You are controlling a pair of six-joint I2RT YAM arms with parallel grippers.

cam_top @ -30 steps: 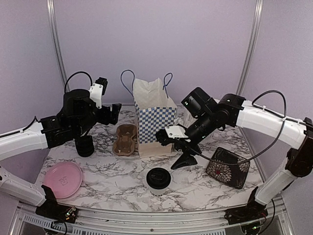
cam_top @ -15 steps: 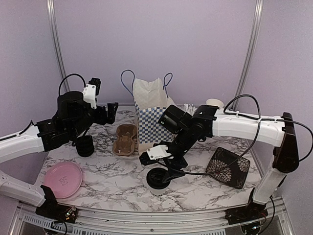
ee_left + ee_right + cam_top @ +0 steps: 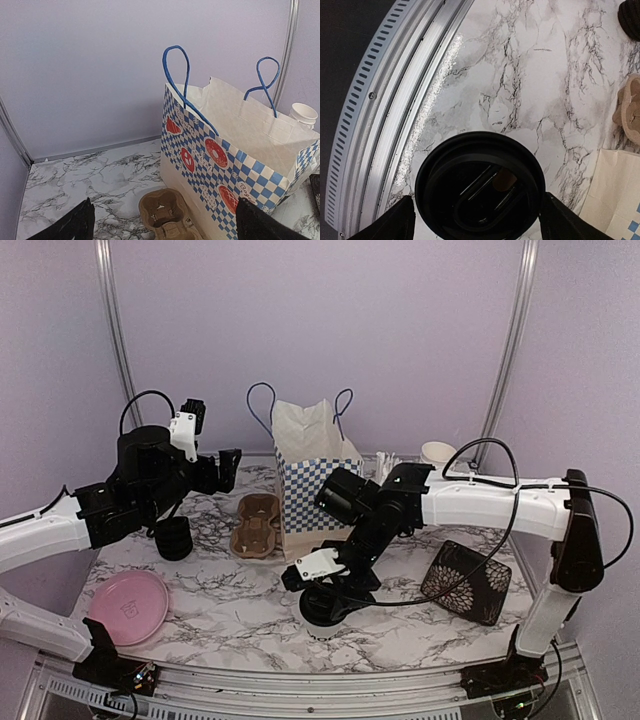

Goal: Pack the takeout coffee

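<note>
Straddling lidded cup before the bag with right tool, open; holding left tool wide open, left of bag.

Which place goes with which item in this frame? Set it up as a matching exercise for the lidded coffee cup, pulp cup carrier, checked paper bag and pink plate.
Items
1. lidded coffee cup
2. pulp cup carrier
3. blue-checked paper bag
4. pink plate

Places
A. near-left part of the marble table
B. between the fingers of the right gripper
C. standing upright at the back centre
D. lying just left of the bag

Pairs: 1-B; 2-D; 3-C; 4-A
</note>
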